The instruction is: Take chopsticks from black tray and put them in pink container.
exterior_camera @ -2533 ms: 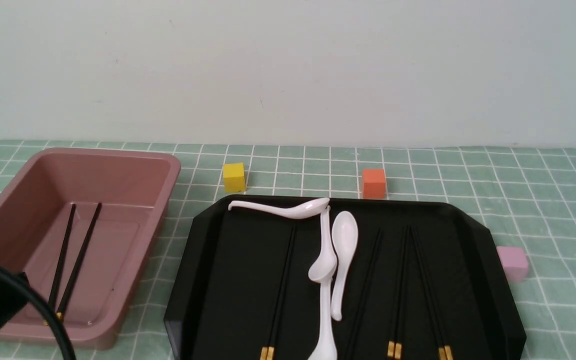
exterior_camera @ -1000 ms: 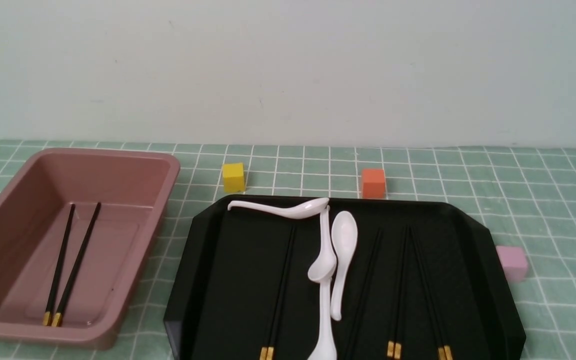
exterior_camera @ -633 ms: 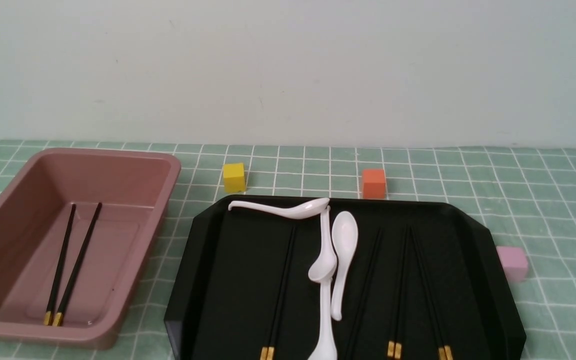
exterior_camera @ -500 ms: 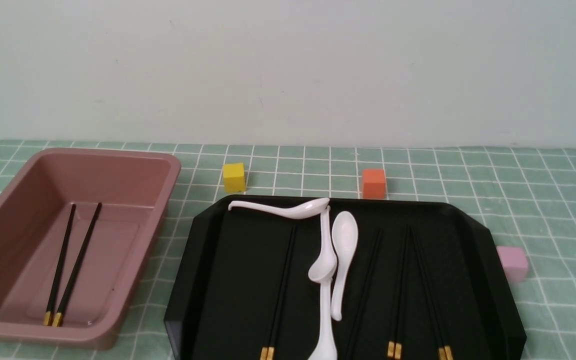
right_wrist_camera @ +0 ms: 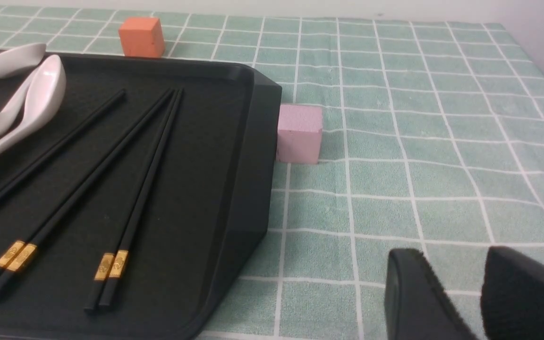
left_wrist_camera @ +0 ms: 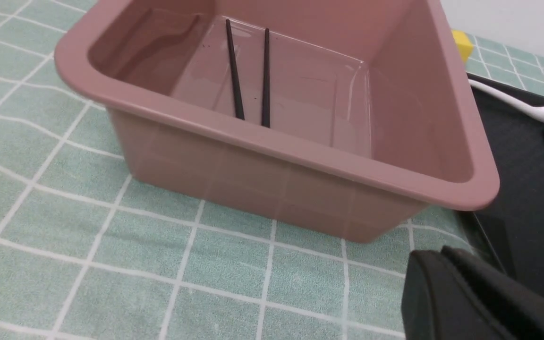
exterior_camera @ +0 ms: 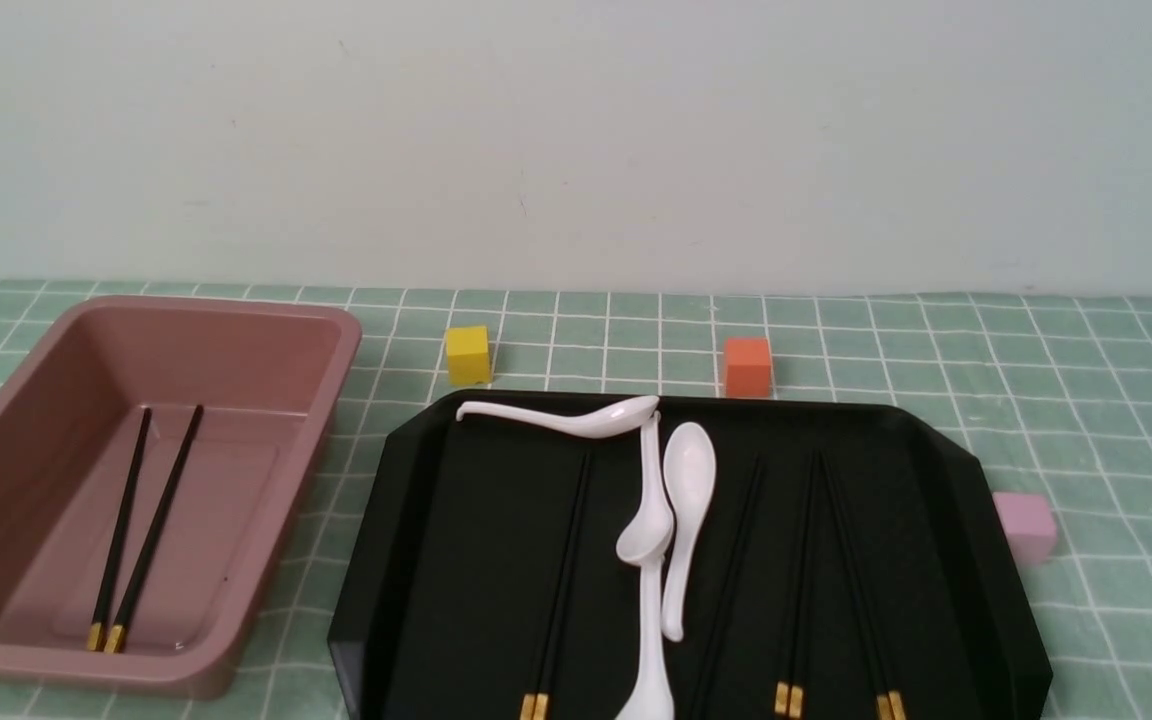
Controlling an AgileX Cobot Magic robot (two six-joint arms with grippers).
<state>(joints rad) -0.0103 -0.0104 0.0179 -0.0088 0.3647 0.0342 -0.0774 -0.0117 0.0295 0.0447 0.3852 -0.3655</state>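
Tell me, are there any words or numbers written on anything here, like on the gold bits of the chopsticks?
No words, labels or numbers can be read anywhere.
The gold bands on the chopsticks in the black tray may carry tiny marks, but they are too small and blurred to read.
The pink container, the white spoons and the small cubes are plain.

One chopstick pair (exterior_camera: 136, 525) in pink container (exterior_camera: 336, 350); apparently four on black tray (exterior_camera: 956, 480).

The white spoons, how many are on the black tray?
4, all mid-tray: one spoon across the far edge, two end to end pointing at me, one right beside them. None seems hidden.
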